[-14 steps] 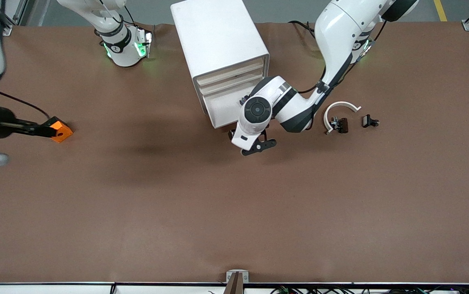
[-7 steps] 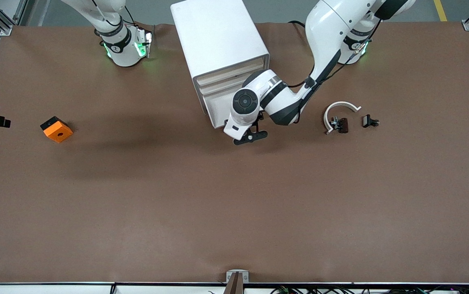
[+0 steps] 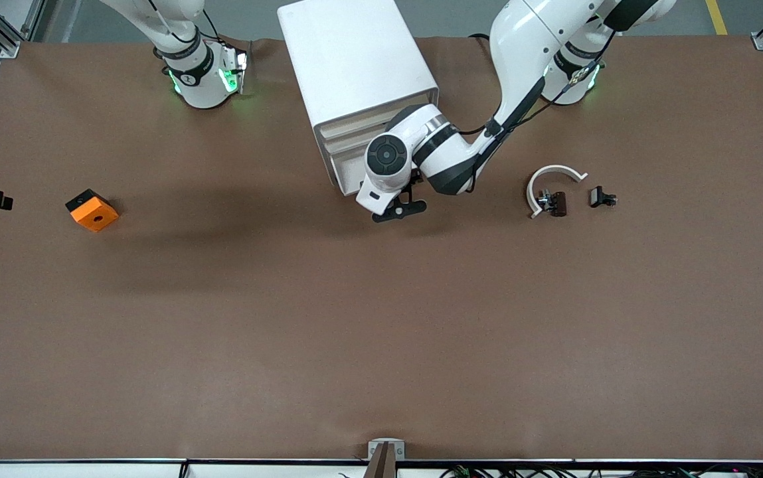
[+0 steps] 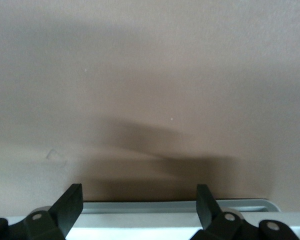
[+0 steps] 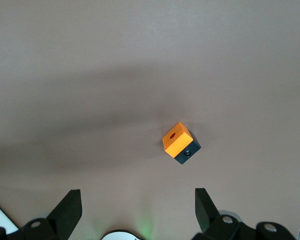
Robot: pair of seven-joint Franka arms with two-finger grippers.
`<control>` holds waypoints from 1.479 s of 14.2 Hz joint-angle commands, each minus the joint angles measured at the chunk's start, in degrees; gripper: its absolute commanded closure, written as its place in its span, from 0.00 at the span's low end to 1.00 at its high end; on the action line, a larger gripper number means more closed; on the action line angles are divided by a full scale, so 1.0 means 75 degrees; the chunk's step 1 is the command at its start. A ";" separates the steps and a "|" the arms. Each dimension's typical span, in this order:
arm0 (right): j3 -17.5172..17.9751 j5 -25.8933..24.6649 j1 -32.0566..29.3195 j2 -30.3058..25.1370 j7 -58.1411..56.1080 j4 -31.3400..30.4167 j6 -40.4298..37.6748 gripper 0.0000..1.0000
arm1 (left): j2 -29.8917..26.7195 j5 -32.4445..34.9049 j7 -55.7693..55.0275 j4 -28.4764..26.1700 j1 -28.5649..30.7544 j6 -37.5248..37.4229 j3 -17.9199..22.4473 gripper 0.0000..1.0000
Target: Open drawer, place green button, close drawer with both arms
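Crowding the cabinet front, the open left gripper hangs empty; the open right gripper overlooks an orange block.

Table: one, brown top.

Cabinet: one, tall, white.

Drawer fronts: pale, stacked in the cabinet's face. The left arm covers part of the stack, so no sure count.

Arms: two, white, each with one base showing green lights.

Grippers: two. The left gripper and the right gripper each show two dark fingers.

Orange block: one, with one round hole in its top face.

White plastic arc: one, with one dark brown clip at it.

Button: one, a small dark part beside the clip.
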 commanded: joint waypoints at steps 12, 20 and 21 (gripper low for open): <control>0.0161 0.0920 -0.0057 -0.1062 -0.0006 0.0352 -0.0536 0.00 | 0.0178 -0.1367 -0.0228 -0.0119 0.0125 -0.0193 -0.0340 0.00; 0.0196 0.0826 0.0213 -0.1495 -0.0017 0.0199 -0.0606 0.00 | 0.0448 -0.2622 -0.0228 -0.0130 0.0301 -0.0193 -0.0340 0.00; 0.0208 0.0861 0.0213 -0.1542 -0.0040 0.0234 -0.0653 0.00 | 0.0483 -0.2716 -0.0240 -0.0142 0.0347 -0.0193 -0.0340 0.00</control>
